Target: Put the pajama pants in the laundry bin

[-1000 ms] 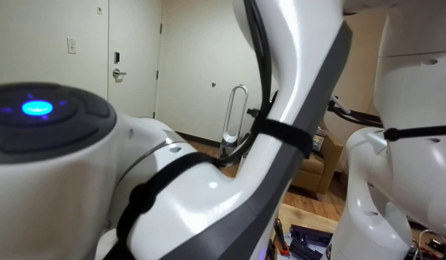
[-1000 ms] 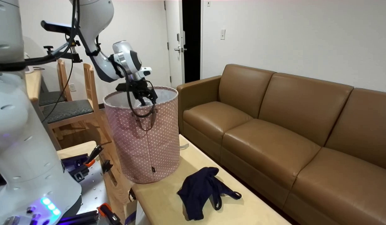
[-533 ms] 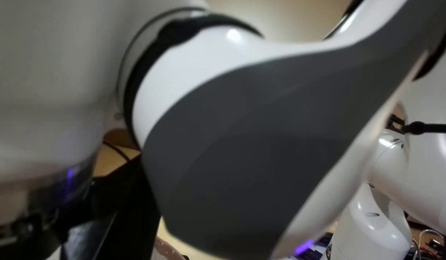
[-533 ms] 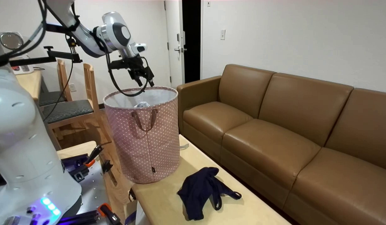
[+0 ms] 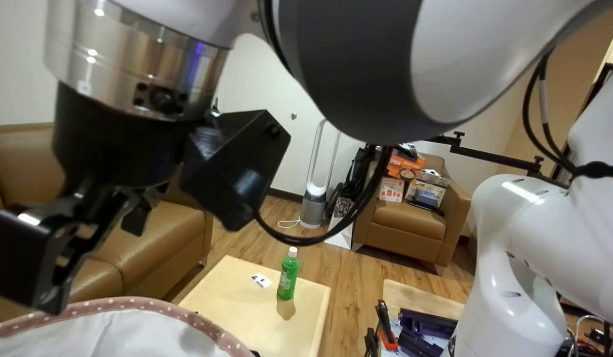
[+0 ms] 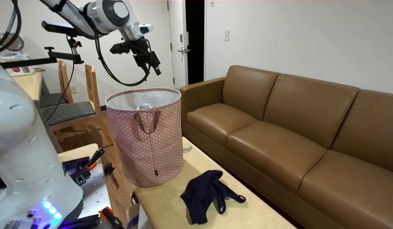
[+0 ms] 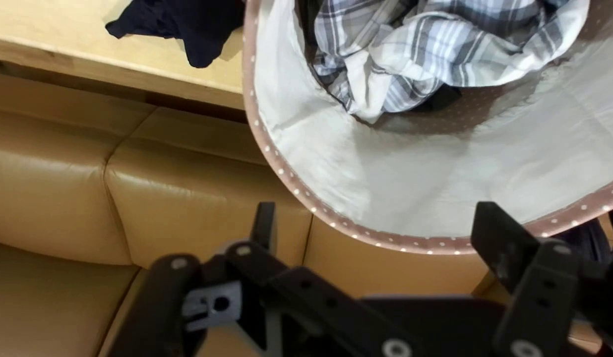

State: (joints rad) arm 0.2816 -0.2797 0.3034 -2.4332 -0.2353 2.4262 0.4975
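Note:
The pajama pants (image 7: 450, 49), grey, white and blue plaid, lie crumpled inside the laundry bin in the wrist view. A small part of the pants (image 6: 145, 106) shows over the rim in an exterior view. The laundry bin (image 6: 148, 143) is tall, pink with white dots and a white lining, and stands upright on the wooden table. Its rim also shows in an exterior view (image 5: 138, 305) and in the wrist view (image 7: 267, 144). My gripper (image 7: 373, 218) is open and empty, above the bin's far rim. It shows in both exterior views (image 6: 152, 68) (image 5: 91, 263).
A navy garment (image 6: 209, 194) with straps lies on the table (image 6: 168, 206) beside the bin. A brown sofa (image 6: 272, 143) stands along the table. A green bottle (image 5: 288, 275) and a small card (image 5: 261, 280) are on the tabletop. Tools (image 5: 425, 332) lie by the robot's base.
My gripper has risen from inside the bin's opening to above the rim, then a little further up and toward the far side. The pants stay in the bin. The navy garment has not moved.

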